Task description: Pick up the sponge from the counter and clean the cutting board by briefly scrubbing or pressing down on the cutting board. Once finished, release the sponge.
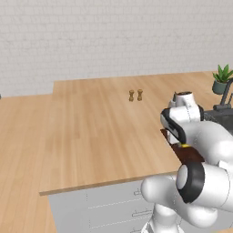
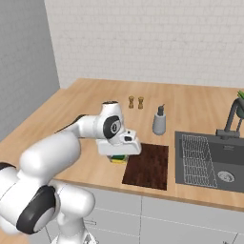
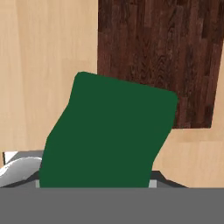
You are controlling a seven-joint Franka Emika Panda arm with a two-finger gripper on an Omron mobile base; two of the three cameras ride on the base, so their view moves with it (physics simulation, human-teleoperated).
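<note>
Sponge beside cutting board, unlabelled.

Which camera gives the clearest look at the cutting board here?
The right base view: the cutting board shows nearly whole on the counter beside the sink. The hand view shows part of it behind the sponge. The left base view shows a sliver behind the arm.

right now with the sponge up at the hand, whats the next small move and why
Probably carry the sponge sideways over the cutting board, then lower it. The right base view shows it under the hand at the board's left edge, mostly over the counter. The hand view shows the board's dark wood ahead of the green top.
</note>
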